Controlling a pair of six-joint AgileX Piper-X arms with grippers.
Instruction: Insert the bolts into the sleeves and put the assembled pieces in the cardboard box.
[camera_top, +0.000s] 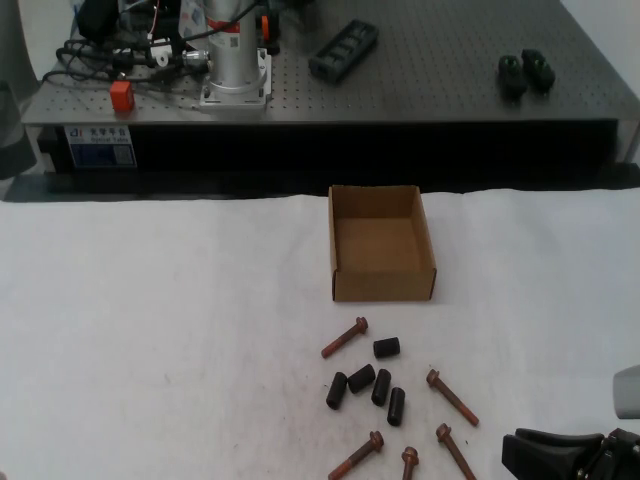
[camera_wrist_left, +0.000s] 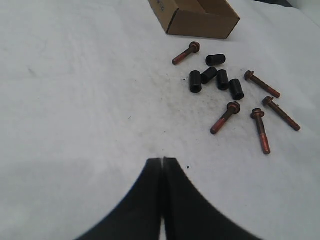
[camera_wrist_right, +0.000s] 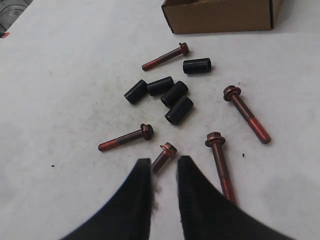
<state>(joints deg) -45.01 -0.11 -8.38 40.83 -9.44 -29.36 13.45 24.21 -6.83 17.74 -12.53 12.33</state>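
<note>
Right pincer (camera_wrist_right: 163, 161) comes first: its two fingers stand a little apart and hold nothing. My left pincer (camera_wrist_left: 163, 160) is squeezed shut on nothing, over bare white cloth (camera_wrist_left: 75, 100).

Closest to the right pincer lies the nearest bolt (camera_wrist_right: 164, 154). Its head points away from the pincer. Its thin end runs back toward the gap between the fingers, a bit slanted. So the long way of the bolt goes almost the same way the fingers point. I think the next grab turns on that: the fingers could close across the thin part, but I may need to turn the wrist a little first.

Just beside it lies a second bolt (camera_wrist_right: 220, 162), and a third bolt (camera_wrist_right: 126, 138) lies on its other side. A little farther are four black sleeves (camera_wrist_right: 174, 94), bunched close together, with a fourth bolt (camera_wrist_right: 247, 114) near them. Past them sits a lone sleeve (camera_wrist_right: 197, 65), and next to it a fifth bolt (camera_wrist_right: 165, 56). No bolt is in a sleeve yet. Farthest of all is the cardboard box (camera_wrist_right: 220, 20), open on top, with no pieces inside that I can see.

From the left pincer the whole pile lies well off to one side. The right arm is nearer, so I would use it for the bolt.
</note>
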